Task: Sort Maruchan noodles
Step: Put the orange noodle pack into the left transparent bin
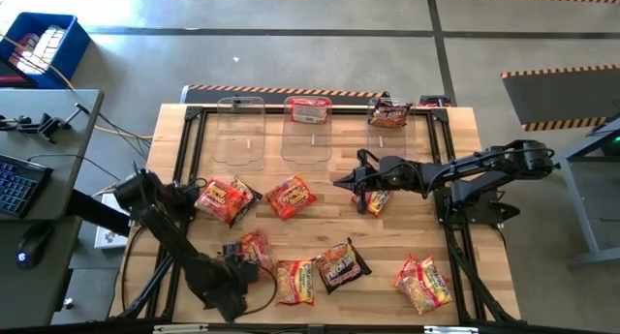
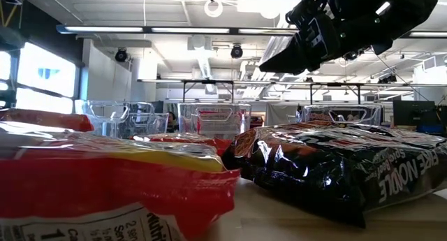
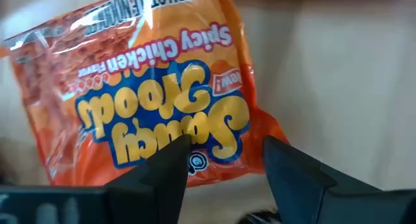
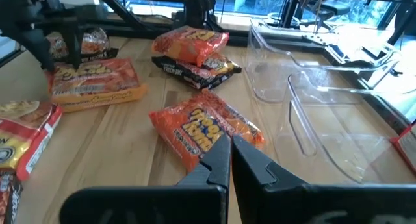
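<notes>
Left gripper (image 1: 244, 259), lower left of the high view: jaws parted, holding nothing, straddling the near edge of an orange Spicy Chicken packet (image 3: 149, 94) that lies flat on the tabletop (image 1: 320, 227). In the high view that packet (image 1: 258, 247) sits just beside the gripper.

Right gripper (image 1: 341, 181), centre of the high view: jaws pressed together, nothing between them. In the right wrist view they (image 4: 231, 160) point over another orange packet (image 4: 205, 128) on the wood; contact with it is unclear.

Three clear bins stand in a row along the top edge of the tabletop. Left bin (image 1: 240, 129): no packet visible in it. Middle bin (image 1: 307, 131): a red-and-white packet (image 1: 308, 110) at its far end. Right bin (image 1: 387, 131): a dark packet (image 1: 389, 112) at its far end.

Loose noodles on the tabletop: a stacked pair at left centre (image 1: 226, 198), one orange at centre (image 1: 291, 197), one under the right arm (image 1: 378, 200), one yellow-and-red at bottom centre (image 1: 295, 282), a dark one beside it (image 1: 342, 266), and a pair at lower right (image 1: 422, 283).

Low view: a red packet (image 2: 105, 178) and a dark packet (image 2: 335, 164) fill the foreground, bins behind.
</notes>
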